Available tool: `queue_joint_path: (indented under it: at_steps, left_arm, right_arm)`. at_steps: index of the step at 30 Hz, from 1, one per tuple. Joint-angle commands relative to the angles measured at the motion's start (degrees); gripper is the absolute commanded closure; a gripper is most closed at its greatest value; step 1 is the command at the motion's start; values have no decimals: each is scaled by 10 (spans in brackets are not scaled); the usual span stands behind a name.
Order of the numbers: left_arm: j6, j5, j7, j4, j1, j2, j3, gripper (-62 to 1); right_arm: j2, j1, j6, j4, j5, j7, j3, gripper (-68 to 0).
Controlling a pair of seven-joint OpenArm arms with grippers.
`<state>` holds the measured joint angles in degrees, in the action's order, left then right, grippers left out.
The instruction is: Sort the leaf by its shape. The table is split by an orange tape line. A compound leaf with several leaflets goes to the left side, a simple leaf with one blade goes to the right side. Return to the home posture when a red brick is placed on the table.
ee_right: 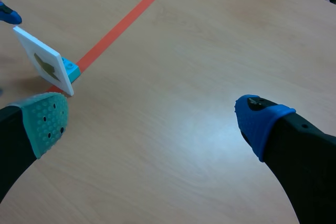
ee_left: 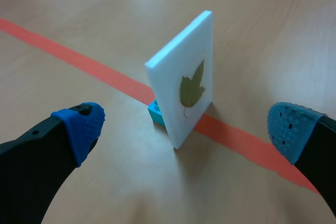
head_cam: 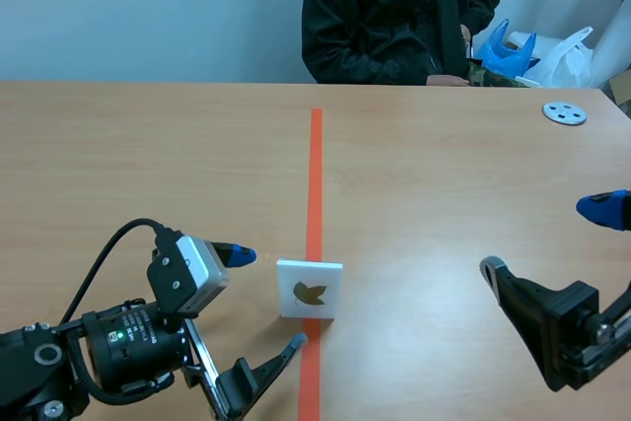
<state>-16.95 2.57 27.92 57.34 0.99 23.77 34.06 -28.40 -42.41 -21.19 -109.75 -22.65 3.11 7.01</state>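
White plastic card is standing on edge in a small blue base, sitting right on the orange tape line that is splitting the wooden worktop. It is showing an olive-green leaf: one single blade, cut into pointed lobes like a maple's, with a short thin stalk hanging below it. The leaf is lying flat against the card's face, roughly at its middle.

The left arm is coming in low, and the left jaws are standing wide apart, holding nothing. Their blue pads are sitting either side of the card, which is standing ahead of and between them, not touching either one.

The right arm is lying low on the other side of the line, well apart from the card. The right jaws are also spread wide and holding nothing, one pad grey-green and the other blue.

Across the worktop a person in a black jacket is sitting. A grey disc is lying near the far right corner.
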Motion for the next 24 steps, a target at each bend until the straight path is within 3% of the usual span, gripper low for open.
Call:
queue_joint_path:
  at_steps: [1,18,22,24]
  left_arm:
    - [-1,-6,9,-11,11,-9,3,-623]
    - [13,-6,27,-94,81,-69,70,-623]
    - [14,-6,27,-94,80,-67,71,-469]
    - [14,-6,27,-94,80,-67,71,-428]
  right_arm:
    - [-4,7,2,-3,-4,6,1,-679]
    - [-4,7,2,-3,-4,6,1,-679]
    - [-4,7,2,-3,-4,6,1,-679]
    - [-4,7,2,-3,-4,6,1,-679]
